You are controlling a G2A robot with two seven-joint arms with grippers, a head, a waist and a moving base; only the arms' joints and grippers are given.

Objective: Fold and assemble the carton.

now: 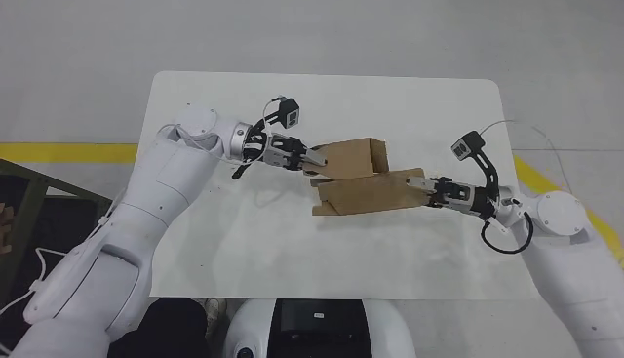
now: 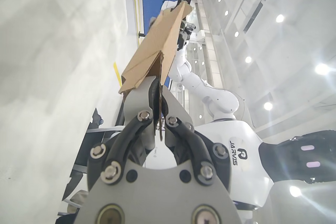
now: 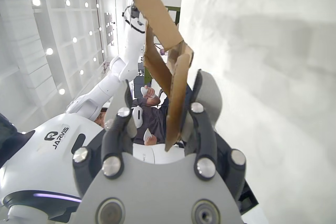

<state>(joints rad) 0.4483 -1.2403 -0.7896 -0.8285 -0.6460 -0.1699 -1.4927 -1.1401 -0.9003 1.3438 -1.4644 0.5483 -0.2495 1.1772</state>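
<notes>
glossy white arms (image 1: 185, 178), grey fingers (image 2: 136, 101), black cables (image 2: 124, 137), silver screws (image 2: 143, 115)

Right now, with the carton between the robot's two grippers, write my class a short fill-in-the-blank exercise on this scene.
The table under the carton is ____ in colour. The left gripper is ____ on the carton's edge. The right gripper stands ____ around a carton flap.
Missing words: white; shut; open.

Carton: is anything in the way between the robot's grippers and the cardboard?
No, nothing visible is in the way. The left gripper is shut right on one flap of the carton. The right gripper is open, with the flap at the other end between its fingers.
</notes>
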